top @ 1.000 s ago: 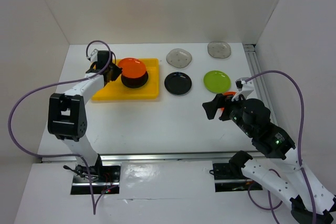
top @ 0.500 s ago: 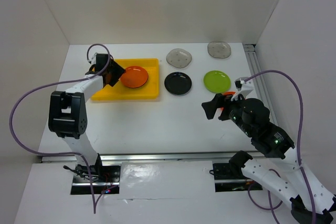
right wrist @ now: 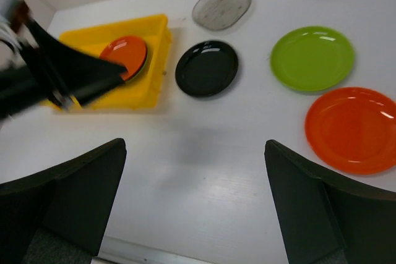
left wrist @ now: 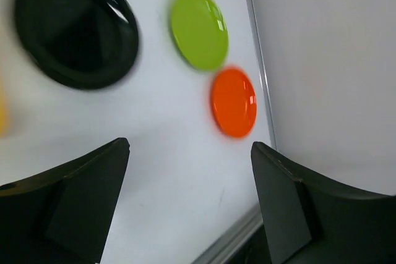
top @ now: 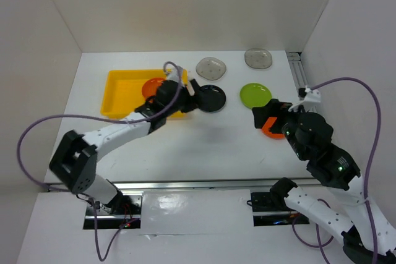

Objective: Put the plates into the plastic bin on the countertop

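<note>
The yellow plastic bin (top: 124, 94) lies at the left of the white countertop (top: 204, 140), and an orange plate (top: 152, 87) rests inside it at its right end. My left gripper (top: 193, 98) hovers open and empty just past the bin's right rim, at the left edge of the black plate (top: 211, 98). The left wrist view is blurred and shows the black plate (left wrist: 77, 35), the lime-green plate (left wrist: 199, 28) and a second orange plate (left wrist: 233, 102). My right gripper (top: 266, 117) is open and empty over that second orange plate (top: 271, 130). Two grey plates (top: 211, 67) (top: 258, 58) lie at the back.
White walls close in the left, back and right sides. A metal rail (top: 298, 75) runs along the right wall. In the right wrist view the left arm (right wrist: 55, 75) crosses in front of the bin (right wrist: 158, 44); bare surface lies under my right gripper (right wrist: 195, 146).
My left gripper has opened, left the orange plate lying in the bin, and swung right to the black plate. The right gripper shifted slightly right over the second orange plate.
</note>
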You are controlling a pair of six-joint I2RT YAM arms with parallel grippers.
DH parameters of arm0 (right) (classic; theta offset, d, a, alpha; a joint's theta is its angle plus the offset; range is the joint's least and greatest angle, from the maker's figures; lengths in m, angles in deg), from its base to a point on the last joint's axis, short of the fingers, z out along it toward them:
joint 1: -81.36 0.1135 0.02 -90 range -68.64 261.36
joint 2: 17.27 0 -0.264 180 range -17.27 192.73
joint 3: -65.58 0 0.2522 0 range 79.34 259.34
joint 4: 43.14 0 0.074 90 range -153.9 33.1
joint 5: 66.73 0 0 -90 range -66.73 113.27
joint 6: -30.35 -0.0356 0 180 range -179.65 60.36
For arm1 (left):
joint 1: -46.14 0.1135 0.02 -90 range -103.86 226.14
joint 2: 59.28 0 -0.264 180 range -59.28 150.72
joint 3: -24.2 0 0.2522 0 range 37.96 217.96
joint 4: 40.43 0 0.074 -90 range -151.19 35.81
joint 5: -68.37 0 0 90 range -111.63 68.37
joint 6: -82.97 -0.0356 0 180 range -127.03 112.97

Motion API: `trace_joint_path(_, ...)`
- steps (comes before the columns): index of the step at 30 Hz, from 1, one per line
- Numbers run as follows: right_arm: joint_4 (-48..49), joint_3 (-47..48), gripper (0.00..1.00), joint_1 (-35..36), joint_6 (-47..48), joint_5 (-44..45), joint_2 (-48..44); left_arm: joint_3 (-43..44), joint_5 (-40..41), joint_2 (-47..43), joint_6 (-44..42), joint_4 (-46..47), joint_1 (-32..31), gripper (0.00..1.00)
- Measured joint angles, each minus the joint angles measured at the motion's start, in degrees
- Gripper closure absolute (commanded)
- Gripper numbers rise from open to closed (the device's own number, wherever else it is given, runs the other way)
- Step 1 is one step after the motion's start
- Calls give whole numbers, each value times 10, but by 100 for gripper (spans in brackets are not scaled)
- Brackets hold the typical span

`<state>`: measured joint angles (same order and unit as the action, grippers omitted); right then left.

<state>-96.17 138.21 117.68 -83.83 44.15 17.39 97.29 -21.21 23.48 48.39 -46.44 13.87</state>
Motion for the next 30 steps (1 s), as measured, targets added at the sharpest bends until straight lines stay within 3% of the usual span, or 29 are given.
trace_joint_path(2,-12,28,0,0,-10,39,2,7,-18,60,-2,42,-67,0)
trace_joint_path(8,-72,80,0,-4,-50,149,-14,95,-59,296,4,107,-185,0)
trace_joint_path(12,-103,103,0,-6,-60,175,-29,200,-76,420,17,129,-212,0)
trace_joint_path(19,-118,118,0,-6,-55,149,-46,334,-49,508,29,115,-215,2)
trace_joint_path(23,-118,116,0,-6,-54,127,-61,416,-28,559,37,88,-214,14)
trace_joint_path(25,-118,116,0,-6,-53,118,-64,458,-21,587,38,79,-214,28)
trace_joint_path(30,-119,116,0,-10,-53,96,-68,505,-12,621,50,62,-214,37)
